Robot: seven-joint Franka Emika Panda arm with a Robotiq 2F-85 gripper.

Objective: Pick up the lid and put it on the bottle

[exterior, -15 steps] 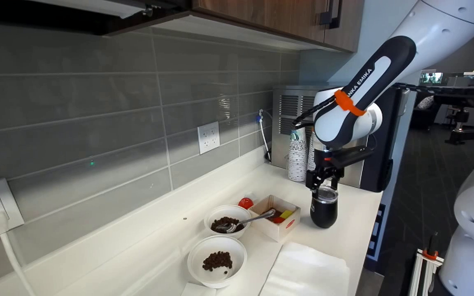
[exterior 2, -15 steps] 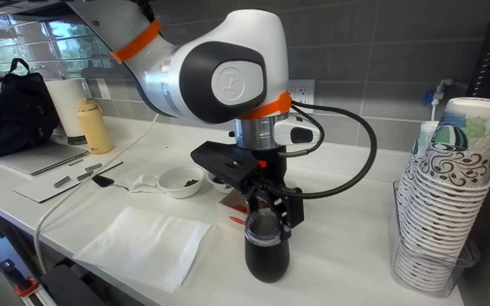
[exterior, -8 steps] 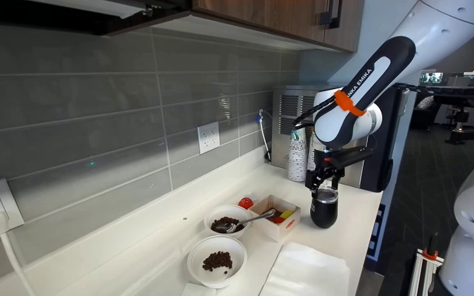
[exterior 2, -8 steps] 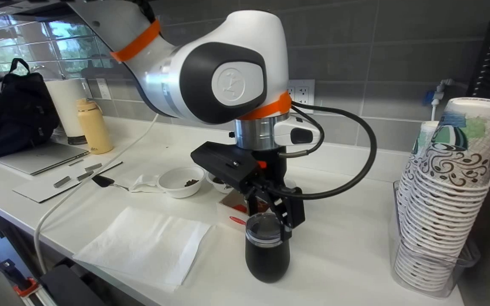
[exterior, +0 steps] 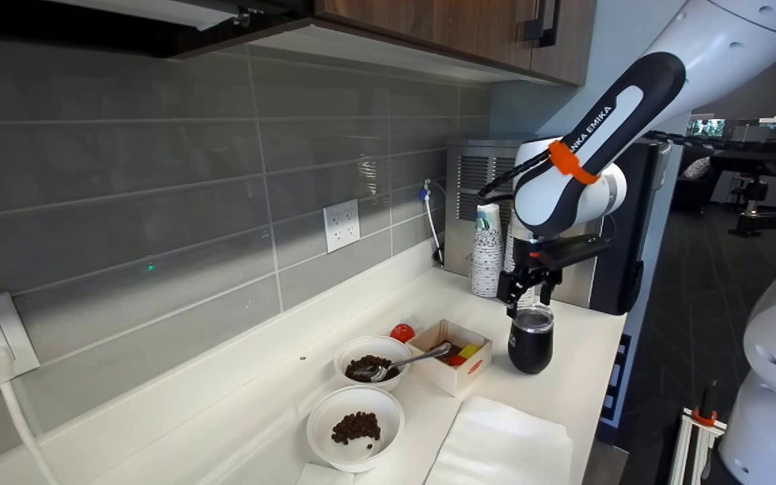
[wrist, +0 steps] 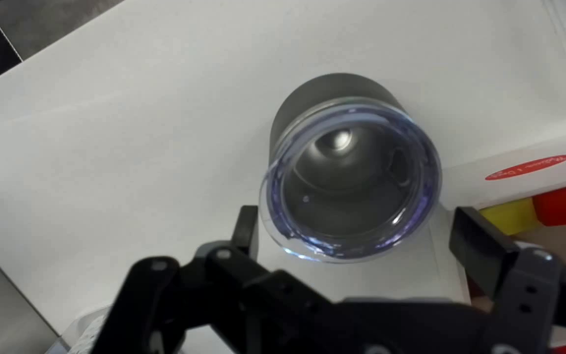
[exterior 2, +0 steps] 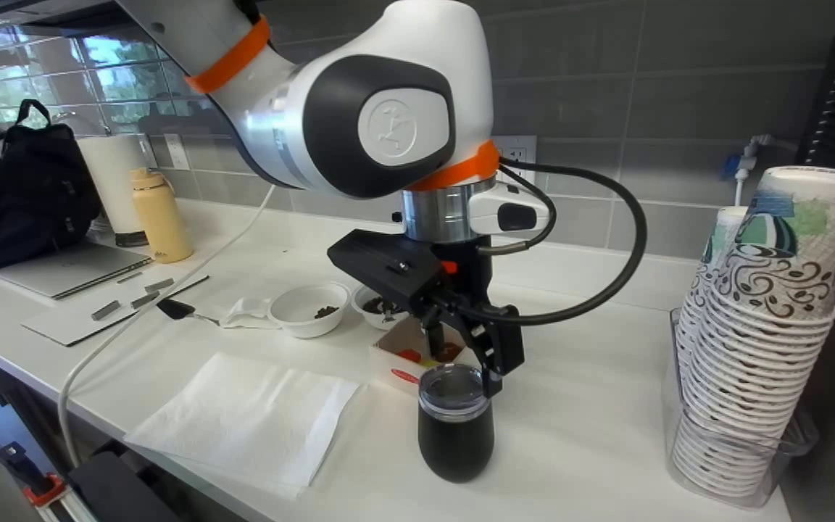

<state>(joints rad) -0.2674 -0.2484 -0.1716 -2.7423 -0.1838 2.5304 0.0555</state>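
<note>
Risen slightly since the earlier frame, our gripper [exterior 2: 463, 366] hangs wide, holding nothing. Underneath, between its fingers [wrist: 247, 225] in the wrist view, we find the see-through lid [wrist: 351, 184] atop the upright black bottle [exterior 2: 456, 446]. Whether the fingers stand above its rim we can't tell; straight up seems safest.

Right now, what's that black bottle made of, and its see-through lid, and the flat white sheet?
Bottle: maybe metal with a smooth dark coating; its inside gleams grey in the wrist view.
Lid: probably glossy clear plastic, since light glints on its rim; glass is possible.
White sheet: likely matte paper, with thin, rippled edges.
</note>
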